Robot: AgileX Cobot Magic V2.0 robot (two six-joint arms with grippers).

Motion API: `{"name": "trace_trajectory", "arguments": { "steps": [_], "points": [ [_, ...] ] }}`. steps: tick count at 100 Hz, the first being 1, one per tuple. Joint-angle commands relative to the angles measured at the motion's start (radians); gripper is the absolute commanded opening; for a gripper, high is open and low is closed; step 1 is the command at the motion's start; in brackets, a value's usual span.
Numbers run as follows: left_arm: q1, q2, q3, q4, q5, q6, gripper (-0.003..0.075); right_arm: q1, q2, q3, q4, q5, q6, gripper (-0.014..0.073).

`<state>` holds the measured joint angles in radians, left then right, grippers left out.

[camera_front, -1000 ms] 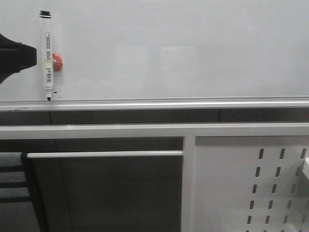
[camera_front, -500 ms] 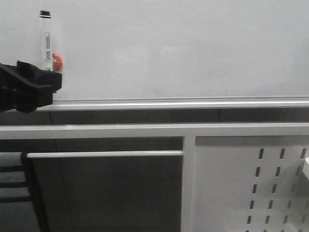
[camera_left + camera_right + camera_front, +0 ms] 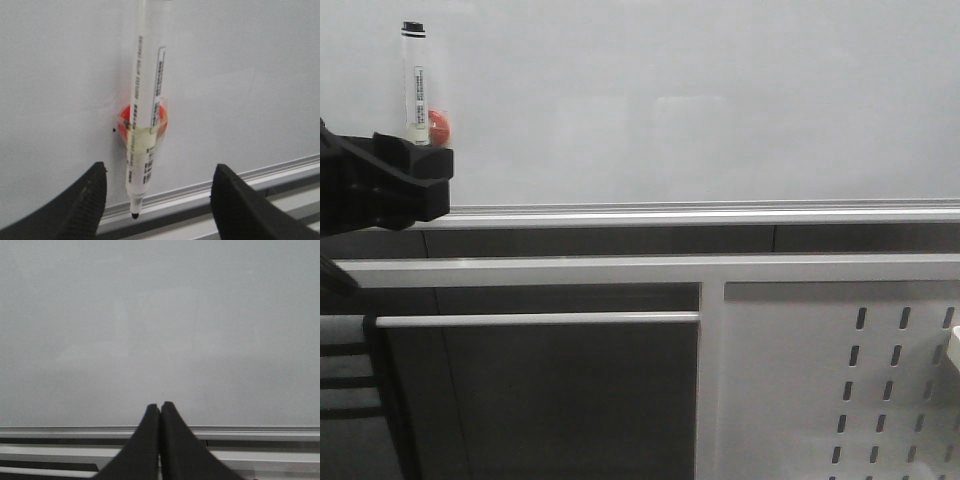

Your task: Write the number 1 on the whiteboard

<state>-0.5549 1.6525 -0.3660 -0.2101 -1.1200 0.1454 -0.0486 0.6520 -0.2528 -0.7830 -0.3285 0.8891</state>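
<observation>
A: Pale grey and glossy, the whiteboard (image 3: 720, 100) fills the upper half of the front view, with its silver rail (image 3: 720, 214) along the lower edge. At its left side a marker (image 3: 415, 80) stands upright against the board, cap end up, tip down just above the rail.

B: What holds it there?

A: A red round magnet (image 3: 160, 120) sits behind its barrel, touching the board. In the left wrist view the tip (image 3: 135, 215) hangs just over the rail.

B: And the left gripper (image 3: 157, 200)?

A: Its two black fingers (image 3: 82, 205) are spread wide, one on each side of the marker's lower end, and neither touches it. In the front view it covers the bottom of the marker.

B: The right gripper (image 3: 159, 440)?

A: Its fingertips are pressed together with nothing between them, and it faces a bare stretch of board above the rail.

B: Is there a number 1 on the board?

A: I see no stroke, only a small black speck (image 3: 114, 131) beside the magnet. Below the board is a white panel with slot holes (image 3: 840, 380).
</observation>
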Motion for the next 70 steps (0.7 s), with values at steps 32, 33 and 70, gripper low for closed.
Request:
{"name": "trace_trajectory", "arguments": {
  "steps": [32,33,70],
  "points": [
    [-0.008,0.027,-0.060,-0.039,-0.095,0.023,0.0419,0.000,0.006,-0.037,-0.001,-0.075,-0.001,-0.0069],
    [-0.008,0.029,-0.060,-0.039,-0.096,0.026,0.0419,0.000,0.006,-0.037,-0.001,-0.075,-0.001,-0.0069],
    [-0.008,0.047,-0.060,-0.064,-0.156,0.034,0.0211,0.000,0.006,-0.037,-0.001,-0.081,-0.001,-0.0069]
  ]
}}
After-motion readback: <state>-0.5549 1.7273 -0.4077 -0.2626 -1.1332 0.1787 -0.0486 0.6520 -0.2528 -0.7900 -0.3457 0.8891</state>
